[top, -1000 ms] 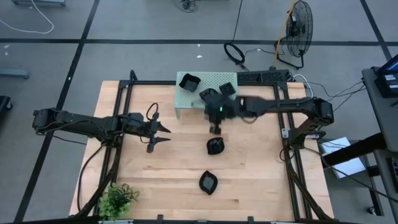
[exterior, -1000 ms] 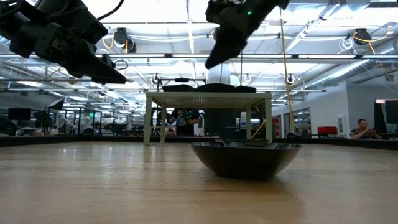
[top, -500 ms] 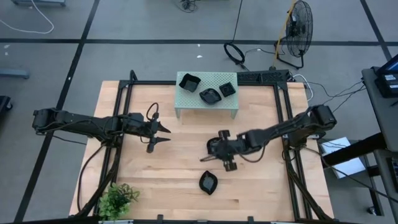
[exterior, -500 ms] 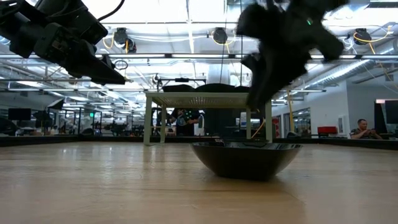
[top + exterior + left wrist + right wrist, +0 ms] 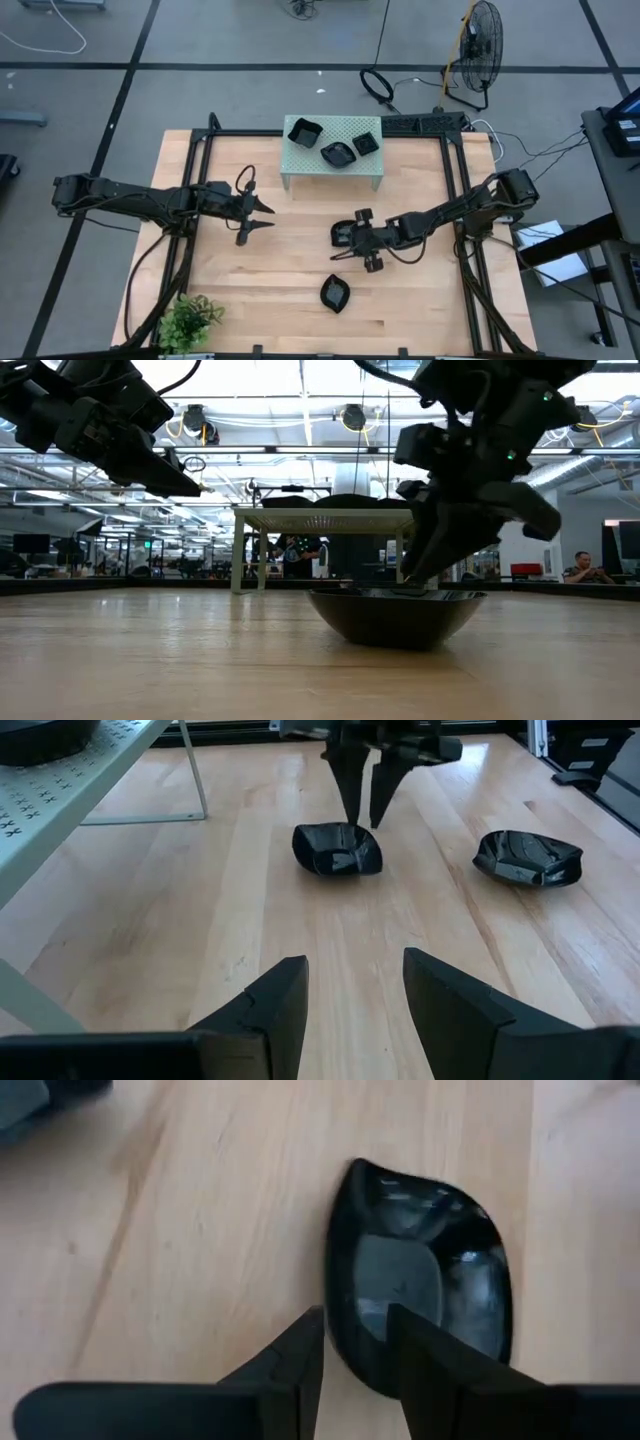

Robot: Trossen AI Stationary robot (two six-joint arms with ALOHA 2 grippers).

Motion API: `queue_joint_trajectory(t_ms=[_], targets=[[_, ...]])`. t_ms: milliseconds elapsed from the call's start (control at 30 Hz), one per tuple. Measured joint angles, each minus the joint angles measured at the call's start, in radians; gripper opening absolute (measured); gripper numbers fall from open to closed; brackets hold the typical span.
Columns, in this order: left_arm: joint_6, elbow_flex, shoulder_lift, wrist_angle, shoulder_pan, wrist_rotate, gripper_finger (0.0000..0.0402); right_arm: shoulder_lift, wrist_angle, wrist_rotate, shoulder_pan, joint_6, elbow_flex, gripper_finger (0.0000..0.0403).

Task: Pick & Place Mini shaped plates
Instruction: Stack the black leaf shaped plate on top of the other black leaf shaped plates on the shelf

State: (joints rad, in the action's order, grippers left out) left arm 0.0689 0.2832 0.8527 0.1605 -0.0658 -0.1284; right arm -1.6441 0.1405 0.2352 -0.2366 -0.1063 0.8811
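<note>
Wooden table [image 5: 290, 250], right tool [image 5: 355, 1345] straddling black dish [image 5: 430, 1305] rim, fingers parted

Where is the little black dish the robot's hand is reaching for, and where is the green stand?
little black dish [image 5: 420, 1295], right wrist view, on its glossy inside.
right hand [image 5: 362, 805], left wrist view, between its two fingertips above the dish rim.
green stand [image 5: 315, 155], high view, on a bare part of its perforated top.

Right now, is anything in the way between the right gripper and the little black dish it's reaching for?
No, nothing visible is. The right gripper is right down at the black dish, with its open fingers straddling the dish's rim. Only bare wooden table lies around it, and the left gripper waits off to the side.
</note>
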Motion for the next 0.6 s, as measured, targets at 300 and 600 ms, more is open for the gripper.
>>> queue_joint_trajectory(t_ms=[300,600], targets=[[0.003,0.0,0.0,0.001,0.0,0.0,0.017,-0.068,-0.022,-0.002,0.001,-0.012,-0.008,0.0102],[0.004,0.0,0.0,0.006,0.0,0.0,0.017,-0.073,-0.111,0.003,0.001,-0.066,-0.007,0.0067]])
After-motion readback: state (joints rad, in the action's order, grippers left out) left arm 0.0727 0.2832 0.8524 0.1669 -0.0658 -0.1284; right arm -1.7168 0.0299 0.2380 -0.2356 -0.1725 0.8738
